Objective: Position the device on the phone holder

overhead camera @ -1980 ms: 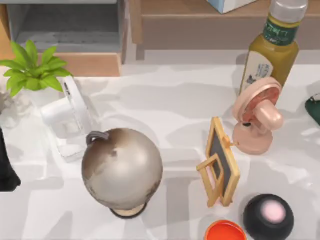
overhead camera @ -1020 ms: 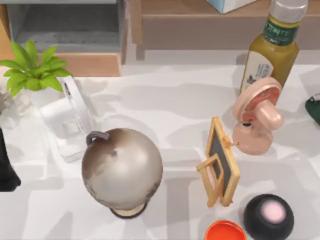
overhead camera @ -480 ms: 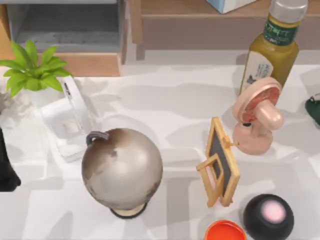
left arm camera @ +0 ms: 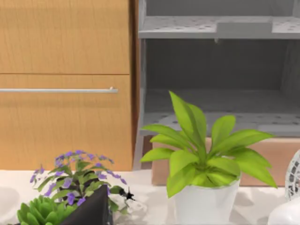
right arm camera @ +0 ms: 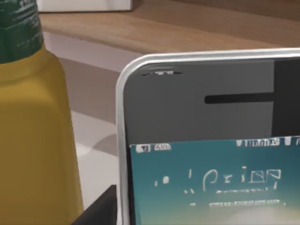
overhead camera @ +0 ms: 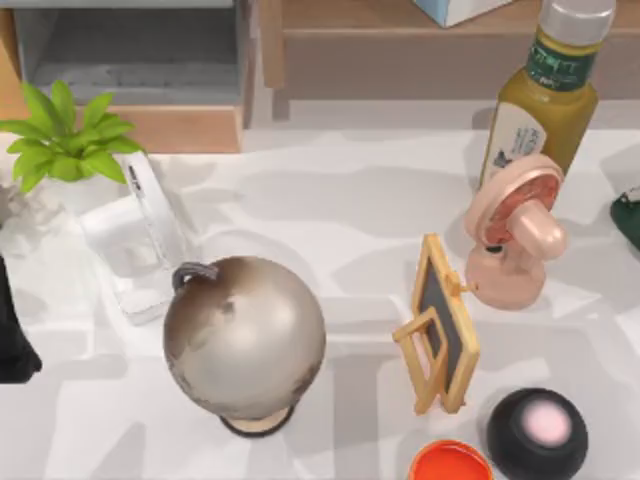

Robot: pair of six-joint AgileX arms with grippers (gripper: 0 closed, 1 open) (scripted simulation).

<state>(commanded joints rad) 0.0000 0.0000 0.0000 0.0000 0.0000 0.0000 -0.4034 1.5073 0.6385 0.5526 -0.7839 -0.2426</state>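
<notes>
The device [right arm camera: 211, 154] stands very close in the right wrist view, pale rim, dark face and lit screen upright. A dark finger [right arm camera: 96, 213] of my right gripper presses at its lower edge. In the top view my right gripper [overhead camera: 628, 213] is out of sight. The white phone holder [overhead camera: 140, 240] sits at the left of the table, its tilted back plate beside the green plant [overhead camera: 65, 135]. My left arm [overhead camera: 12, 335] is parked at the left edge, and one dark finger [left arm camera: 91, 212] shows in the left wrist view.
A large globe [overhead camera: 245, 335] stands just right of the holder. A wooden easel with a chalkboard [overhead camera: 440, 325], a pink fan [overhead camera: 515, 235], a yellow-green bottle [overhead camera: 545, 95], a black ball [overhead camera: 537, 432] and an orange lid [overhead camera: 450, 462] crowd the right half. Shelves line the back.
</notes>
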